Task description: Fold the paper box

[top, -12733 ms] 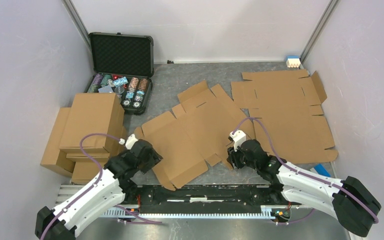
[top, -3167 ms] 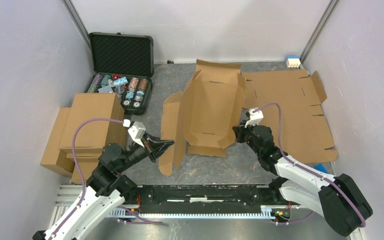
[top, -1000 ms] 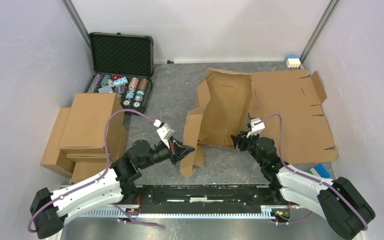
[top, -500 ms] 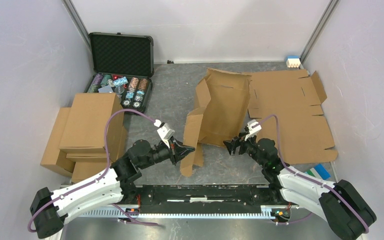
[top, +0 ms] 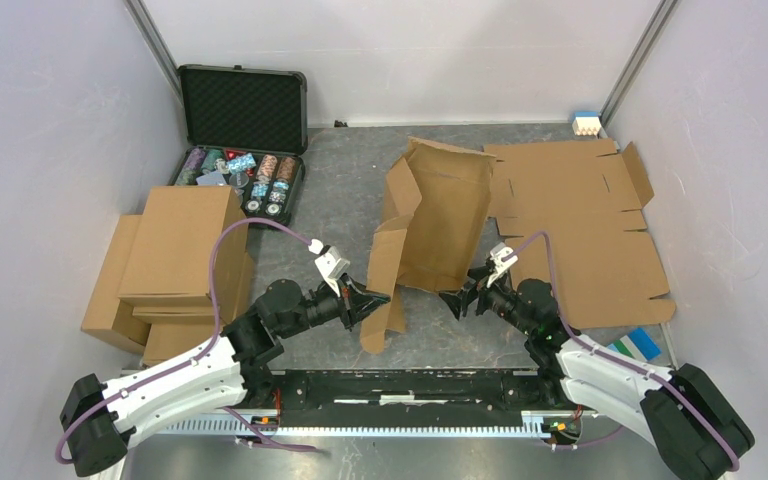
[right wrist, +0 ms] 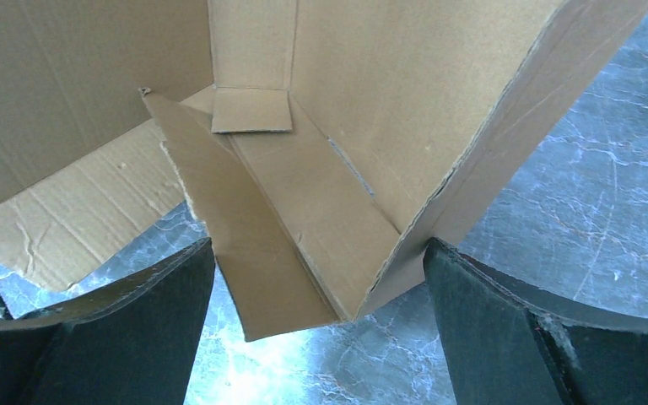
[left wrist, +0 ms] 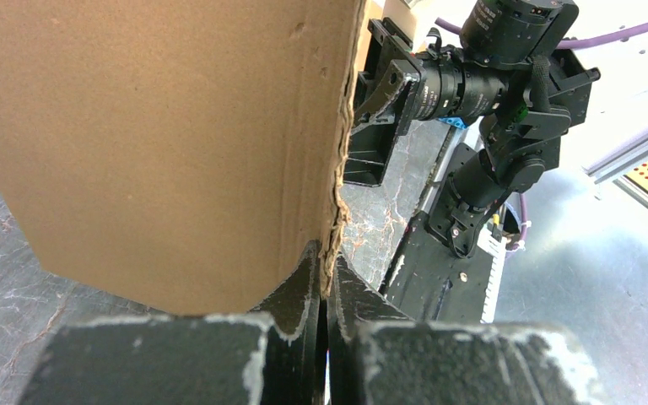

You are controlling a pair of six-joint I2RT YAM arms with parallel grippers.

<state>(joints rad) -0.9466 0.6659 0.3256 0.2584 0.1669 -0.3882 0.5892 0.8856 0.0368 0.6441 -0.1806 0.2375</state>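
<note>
Both my arms stretch low and forward over the table (top: 345, 185), angled in toward each other. The paper box (top: 445, 215) sits half-folded between them at mid-table. Its long axis runs near to far and its panels tilt up off the surface. My left hand (top: 385, 297) is pinched shut on the near-left flap's edge. My right hand (top: 455, 300) is spread wide around the box's near corner, not clamping it.

light: bright, even | shadows: soft | wrist views: foreground perhaps blurred

The grey table (top: 350, 170) bears the paper box (top: 445, 215), flat blanks (top: 580, 250), stacked boxes (top: 180, 245) and a chip case (top: 243, 108).
</note>
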